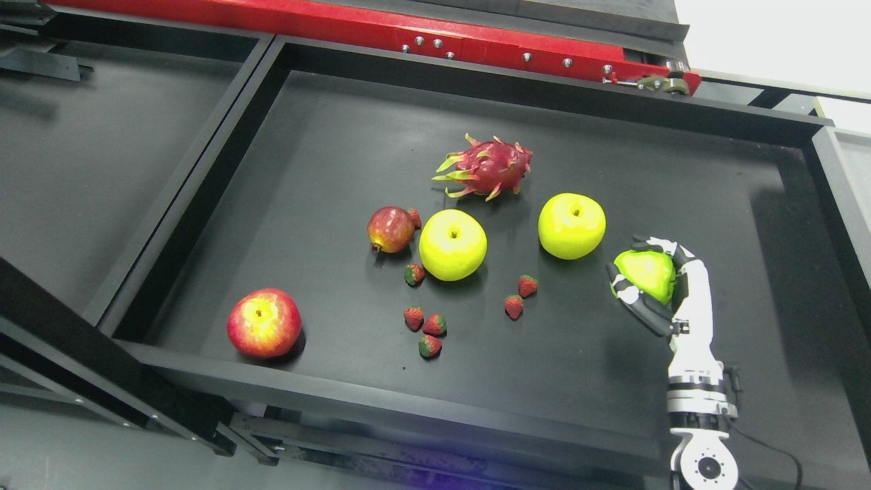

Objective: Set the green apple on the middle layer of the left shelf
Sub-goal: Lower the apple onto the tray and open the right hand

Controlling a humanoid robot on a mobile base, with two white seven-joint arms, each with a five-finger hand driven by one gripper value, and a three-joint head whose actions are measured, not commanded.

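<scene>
A green apple sits inside my right hand, whose black-and-white fingers are curled around it. The hand is at the right side of the black shelf tray, its arm rising from the bottom right. Whether the apple rests on the tray floor or hangs just above it I cannot tell. The left hand does not show.
On the same tray lie two yellow-green apples, a dragon fruit, a pomegranate, a red apple and several small strawberries. A second black tray adjoins on the left. A red rail runs behind.
</scene>
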